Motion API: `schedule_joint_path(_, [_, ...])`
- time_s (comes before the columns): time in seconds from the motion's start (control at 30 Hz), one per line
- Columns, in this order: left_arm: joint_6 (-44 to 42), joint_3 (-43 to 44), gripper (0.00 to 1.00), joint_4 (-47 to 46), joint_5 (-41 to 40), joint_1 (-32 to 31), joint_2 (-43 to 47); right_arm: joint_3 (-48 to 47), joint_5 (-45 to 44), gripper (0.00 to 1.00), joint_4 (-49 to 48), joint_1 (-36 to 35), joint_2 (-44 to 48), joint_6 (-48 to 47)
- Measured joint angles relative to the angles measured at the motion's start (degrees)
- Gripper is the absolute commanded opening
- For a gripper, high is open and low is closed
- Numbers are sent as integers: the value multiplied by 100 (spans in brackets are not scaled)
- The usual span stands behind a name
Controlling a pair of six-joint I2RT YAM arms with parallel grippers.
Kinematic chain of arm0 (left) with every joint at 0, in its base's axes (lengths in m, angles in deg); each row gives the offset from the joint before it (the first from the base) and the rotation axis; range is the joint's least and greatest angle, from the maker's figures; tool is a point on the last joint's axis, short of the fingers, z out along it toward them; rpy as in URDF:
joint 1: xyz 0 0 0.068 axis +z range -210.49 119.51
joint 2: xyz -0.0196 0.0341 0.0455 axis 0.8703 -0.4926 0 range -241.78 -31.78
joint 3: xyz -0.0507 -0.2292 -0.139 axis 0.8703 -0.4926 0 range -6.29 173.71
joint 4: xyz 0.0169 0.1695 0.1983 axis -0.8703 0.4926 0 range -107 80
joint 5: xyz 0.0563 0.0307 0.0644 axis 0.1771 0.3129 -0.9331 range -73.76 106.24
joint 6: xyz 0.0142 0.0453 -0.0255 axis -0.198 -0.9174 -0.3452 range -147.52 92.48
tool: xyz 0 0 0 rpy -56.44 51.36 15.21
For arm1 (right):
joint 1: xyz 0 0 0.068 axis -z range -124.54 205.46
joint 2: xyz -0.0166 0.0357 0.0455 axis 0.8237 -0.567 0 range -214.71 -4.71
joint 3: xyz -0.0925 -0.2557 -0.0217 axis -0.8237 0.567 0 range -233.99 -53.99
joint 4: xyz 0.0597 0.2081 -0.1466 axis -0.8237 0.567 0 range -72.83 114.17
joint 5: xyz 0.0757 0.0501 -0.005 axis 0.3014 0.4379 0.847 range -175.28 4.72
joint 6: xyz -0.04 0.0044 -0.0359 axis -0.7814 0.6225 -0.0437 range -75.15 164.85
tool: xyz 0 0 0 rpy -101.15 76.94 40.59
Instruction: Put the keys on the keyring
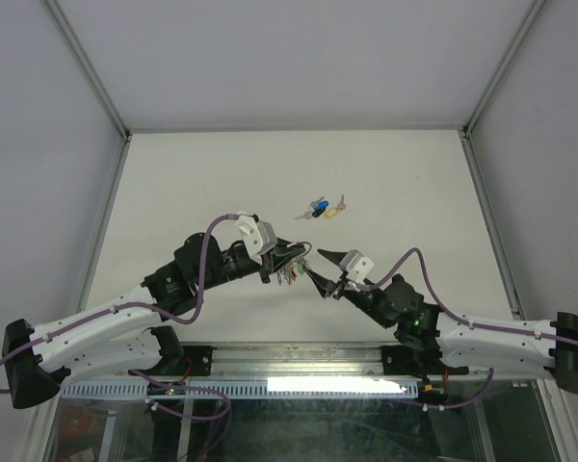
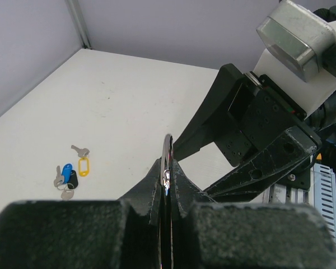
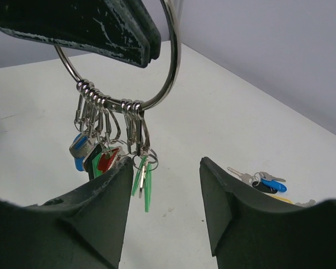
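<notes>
While the keyring (image 3: 174,67) hangs clamped and the other arm stands empty, your stock reads as follows, left to right in the overhead view:

1. Left gripper (image 2: 167,175). Centre of the overhead frame. Fingers closed flat on the wire of the keyring, holding it upright above the table (image 1: 222,183).

2. Hung keys (image 3: 109,157). Green, red and dark heads on small clips, gathered at the ring's lowest arc, centre-left of the right wrist view.

3. Right gripper (image 3: 165,162). Fingers apart, tips level with the lower ends of the hung keys, one on either side.

4. Keys (image 1: 326,207) to be added. A loose cluster on the table, above centre in the overhead frame, well apart from both arms. Blue head (image 2: 66,170) and yellow tag (image 2: 83,166) show at lower left of the left wrist view; the pieces lie touching.

Handling note, as a judgement: your next job is probably to close the right gripper at the hung keys, before any fetch from the table.
- Keep the left clamp steady so the ring does not swing.
- Come down low on a single key and take it by the plastic head, leaving its hole free.
- Expect neighbours to drag along, so choose an outlying piece.
- The frames do not show where the ring's split lies, so find it before you thread
</notes>
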Motion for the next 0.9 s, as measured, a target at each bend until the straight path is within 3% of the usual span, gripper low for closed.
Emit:
schedule_joint_path(0.5, [0,85,0,0,24,0,9,0,162,52,-455,-4,-688,87])
schedule_joint_path(0.77, [7,85,0,-2,111,0,13,0,-83,27,-1217,-4,-1255,22])
schedule_joint_path(0.9, [4,85,0,-2,111,0,44,0,-223,20,-1408,-4,-1287,-57])
